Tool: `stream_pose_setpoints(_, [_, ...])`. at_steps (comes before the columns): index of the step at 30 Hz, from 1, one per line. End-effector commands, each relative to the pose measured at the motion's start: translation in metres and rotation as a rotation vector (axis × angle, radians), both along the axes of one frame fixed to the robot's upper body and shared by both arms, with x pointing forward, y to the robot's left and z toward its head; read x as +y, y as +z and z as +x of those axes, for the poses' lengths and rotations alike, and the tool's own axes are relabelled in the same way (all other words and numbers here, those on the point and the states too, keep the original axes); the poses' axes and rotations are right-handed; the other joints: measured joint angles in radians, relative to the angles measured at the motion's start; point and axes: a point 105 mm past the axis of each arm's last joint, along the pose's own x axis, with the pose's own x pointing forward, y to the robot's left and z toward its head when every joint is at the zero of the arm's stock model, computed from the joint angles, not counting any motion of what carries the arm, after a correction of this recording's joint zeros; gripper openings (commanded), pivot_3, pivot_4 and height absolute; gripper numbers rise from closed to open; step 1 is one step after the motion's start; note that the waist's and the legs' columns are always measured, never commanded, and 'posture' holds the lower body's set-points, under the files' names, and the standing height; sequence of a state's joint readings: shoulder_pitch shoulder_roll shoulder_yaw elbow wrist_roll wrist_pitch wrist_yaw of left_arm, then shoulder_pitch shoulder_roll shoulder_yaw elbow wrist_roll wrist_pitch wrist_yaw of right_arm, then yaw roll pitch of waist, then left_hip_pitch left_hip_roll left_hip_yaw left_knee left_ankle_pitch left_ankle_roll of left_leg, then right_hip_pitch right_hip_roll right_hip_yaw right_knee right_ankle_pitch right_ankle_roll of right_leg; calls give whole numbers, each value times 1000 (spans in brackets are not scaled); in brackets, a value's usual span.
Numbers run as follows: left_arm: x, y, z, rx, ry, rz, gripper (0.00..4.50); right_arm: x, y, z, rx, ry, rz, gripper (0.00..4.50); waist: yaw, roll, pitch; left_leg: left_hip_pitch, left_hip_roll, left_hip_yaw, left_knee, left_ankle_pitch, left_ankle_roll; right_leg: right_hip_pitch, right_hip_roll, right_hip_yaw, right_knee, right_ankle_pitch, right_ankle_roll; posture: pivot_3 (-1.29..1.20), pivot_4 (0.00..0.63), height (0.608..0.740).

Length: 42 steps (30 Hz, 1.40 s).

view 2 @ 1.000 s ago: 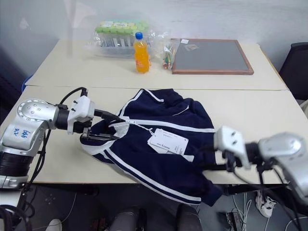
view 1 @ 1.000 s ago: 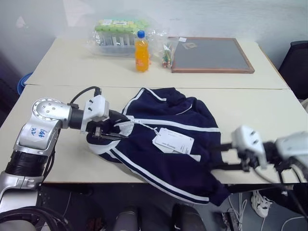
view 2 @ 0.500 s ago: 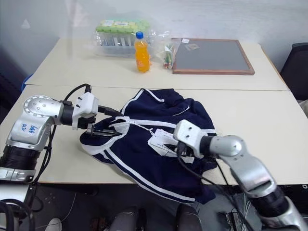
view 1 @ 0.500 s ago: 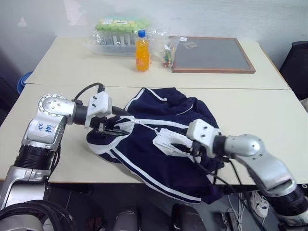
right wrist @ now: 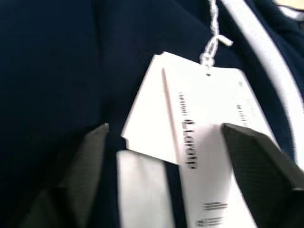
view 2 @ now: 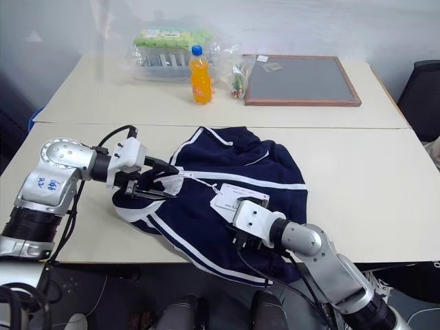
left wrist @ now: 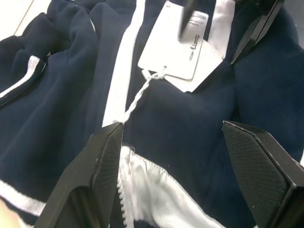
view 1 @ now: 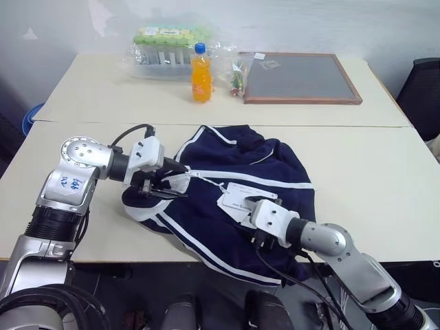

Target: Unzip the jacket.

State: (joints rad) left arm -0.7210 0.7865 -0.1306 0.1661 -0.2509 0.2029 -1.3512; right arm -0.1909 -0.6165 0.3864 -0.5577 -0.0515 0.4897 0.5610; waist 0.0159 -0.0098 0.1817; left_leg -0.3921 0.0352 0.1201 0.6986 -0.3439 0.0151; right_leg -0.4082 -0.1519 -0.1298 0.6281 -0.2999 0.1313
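Jacket (view 1: 240, 199) lies crumpled at the table's (view 1: 385, 179) near edge, still zipped. My left gripper (view 1: 167, 184) sits at the collar, fingers apart, nothing pinched. My right gripper (right wrist: 161, 156) hovers open over the tag (right wrist: 199, 123), empty. Next: close my right gripper on the tag tied to the zipper pull.
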Motion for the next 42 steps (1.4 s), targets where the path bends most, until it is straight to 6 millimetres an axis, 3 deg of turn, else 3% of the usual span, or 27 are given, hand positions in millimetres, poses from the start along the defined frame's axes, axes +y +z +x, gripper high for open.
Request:
stream_pose_setpoints(1, [-2,10,0,-51,-18,3,3480,5,6,-2,-80,13,6,3905,-3,0,0,0,0,0,0,0,0,0,0,0,0,0,0,0,150,740])
stream_pose_setpoints(12, [0,10,1,-59,-11,8,3480,8,3,16,-299,10,-120,3905,-17,0,0,0,0,0,0,0,0,0,0,0,0,0,0,0,150,740])
stream_pose_setpoints(16, [1,9,1,-63,-8,8,3480,12,1,3,-300,72,-136,3905,-17,0,0,0,0,0,0,0,0,0,0,0,0,0,0,0,150,740])
stream_pose_setpoints(24, [1,7,0,-57,-14,12,3480,7,-15,0,-317,84,-270,3905,-18,0,0,1,0,0,0,0,0,0,0,0,0,0,0,0,150,740])
stream_pose_setpoints(33, [-2,6,0,-52,-30,21,3480,2,-16,15,-352,-29,-292,3905,-19,-1,-1,2,0,0,0,0,0,1,0,0,0,0,0,0,150,740])
stream_pose_setpoints(42, [-1,8,2,-61,-30,22,3480,-13,13,23,-466,-169,-238,3905,-17,-1,-1,1,0,0,0,0,0,2,0,0,0,0,0,0,150,740])
